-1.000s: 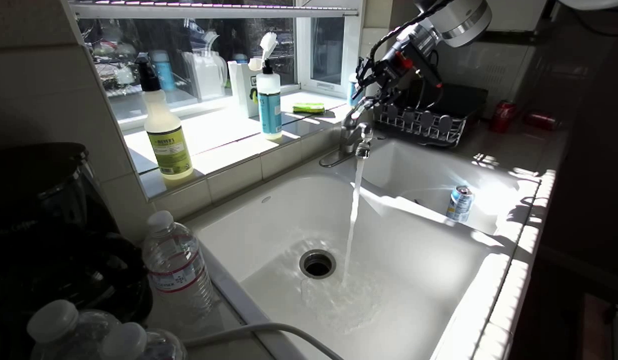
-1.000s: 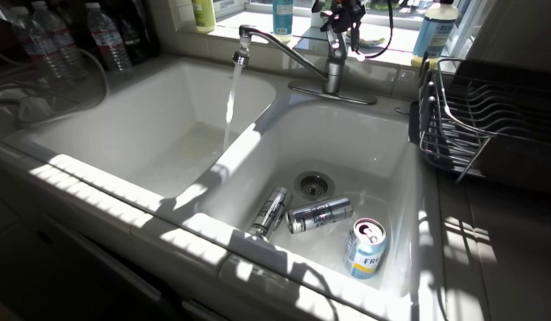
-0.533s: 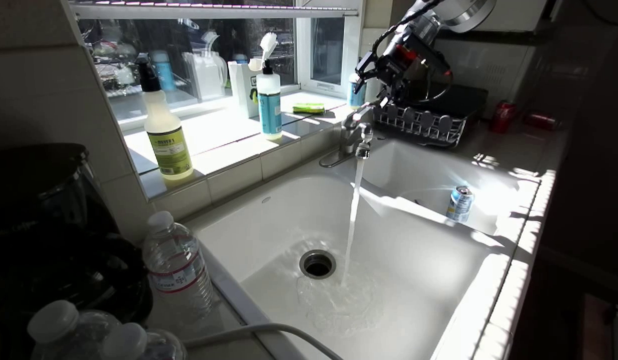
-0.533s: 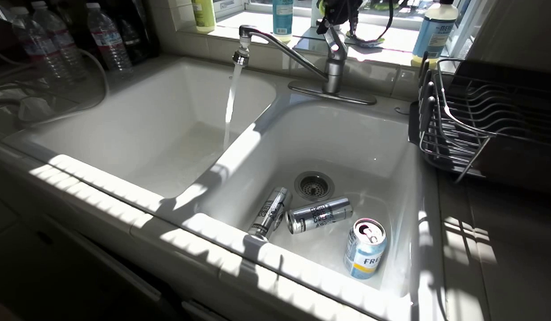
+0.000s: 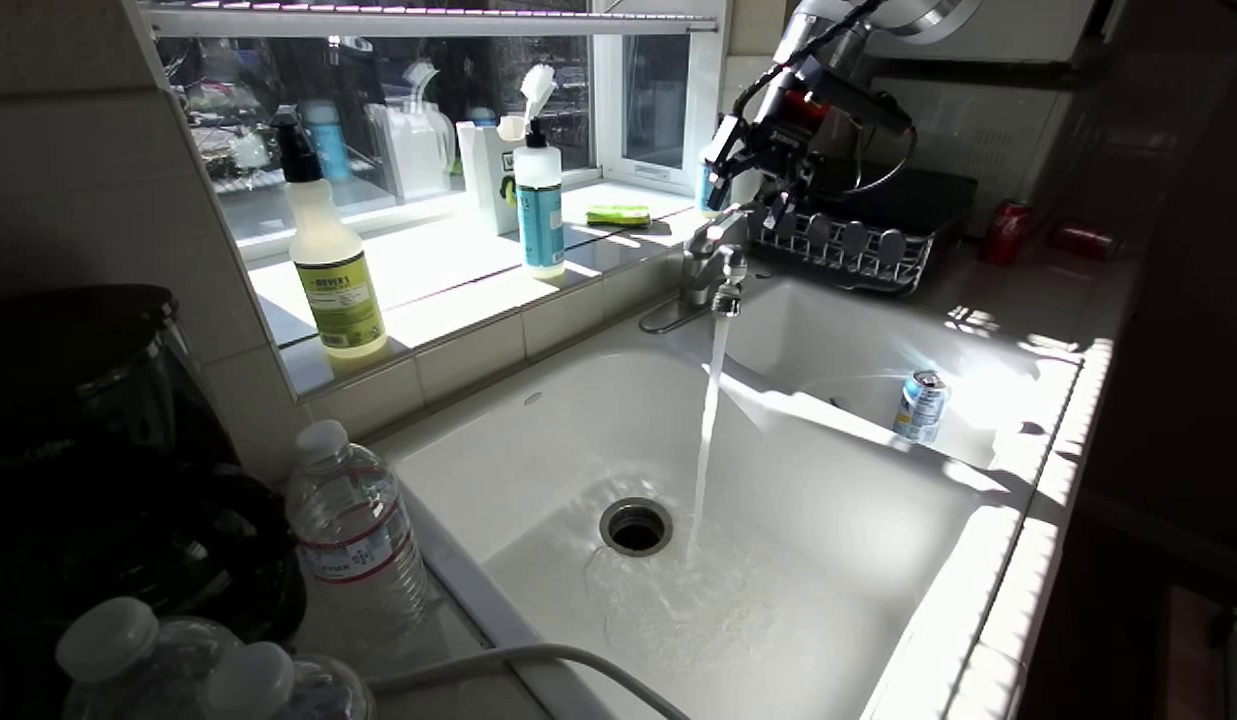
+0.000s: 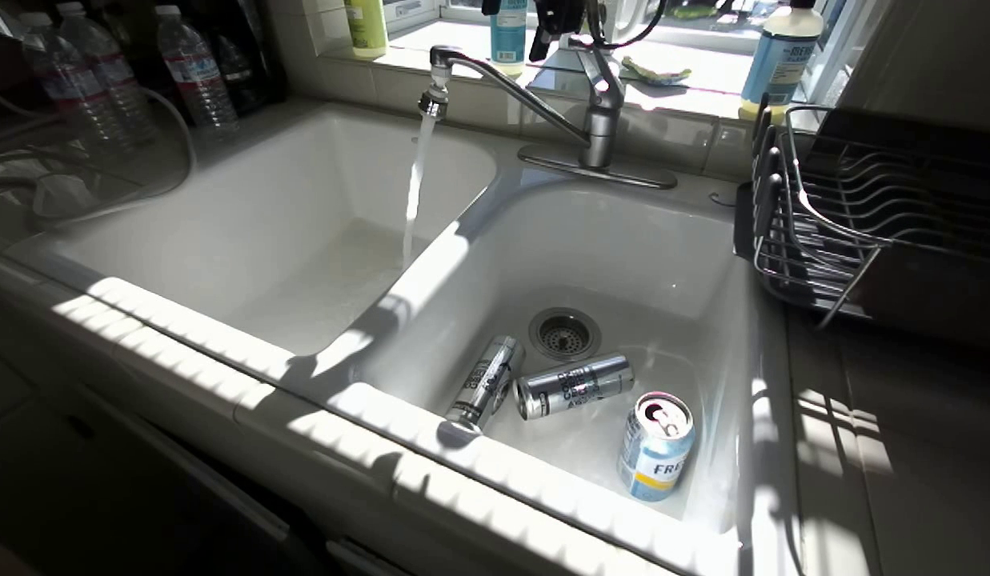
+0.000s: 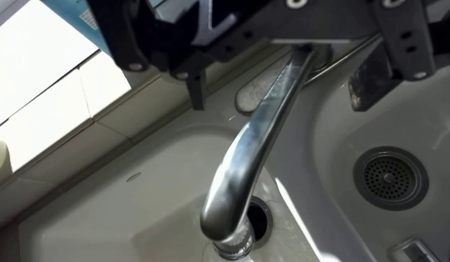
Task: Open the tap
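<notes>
While the sink (image 5: pixel 828 530) lies open beyond the edge of the sill (image 5: pixel 448 290), I have my end effector (image 7: pixel 278 109) spread wide just above the tap (image 7: pixel 259 134), contact unclear.

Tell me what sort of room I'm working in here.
Most likely a kitchen, perhaps in a home: a double-basin sink with the tap running, a wire dish rack beside it, and pump bottles on the windowsill.
</notes>
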Controlling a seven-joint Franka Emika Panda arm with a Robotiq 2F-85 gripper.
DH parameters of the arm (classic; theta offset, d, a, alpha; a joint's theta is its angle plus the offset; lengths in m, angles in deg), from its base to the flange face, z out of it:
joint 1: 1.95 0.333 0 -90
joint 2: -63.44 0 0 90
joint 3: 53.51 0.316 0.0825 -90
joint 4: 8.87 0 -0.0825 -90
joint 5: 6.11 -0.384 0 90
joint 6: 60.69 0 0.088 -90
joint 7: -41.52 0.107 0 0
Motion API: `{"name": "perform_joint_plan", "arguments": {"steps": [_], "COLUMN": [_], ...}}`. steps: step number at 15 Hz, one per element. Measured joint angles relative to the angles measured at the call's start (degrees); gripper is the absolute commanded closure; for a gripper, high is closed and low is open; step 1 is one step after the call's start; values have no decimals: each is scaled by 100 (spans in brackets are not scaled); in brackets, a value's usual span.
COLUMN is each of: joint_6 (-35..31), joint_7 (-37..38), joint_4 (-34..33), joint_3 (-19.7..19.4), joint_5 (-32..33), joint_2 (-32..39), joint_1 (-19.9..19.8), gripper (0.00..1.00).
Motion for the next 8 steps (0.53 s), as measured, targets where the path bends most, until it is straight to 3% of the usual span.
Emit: {"name": "perform_joint_plan", "arguments": {"steps": [8], "joint_6": [-5], "joint_7": [-330], "joint_4": [1097], "joint_3": [214], "joint_5": [690], "joint_2": [-1092], "joint_1": [341], "gripper": [0]}}
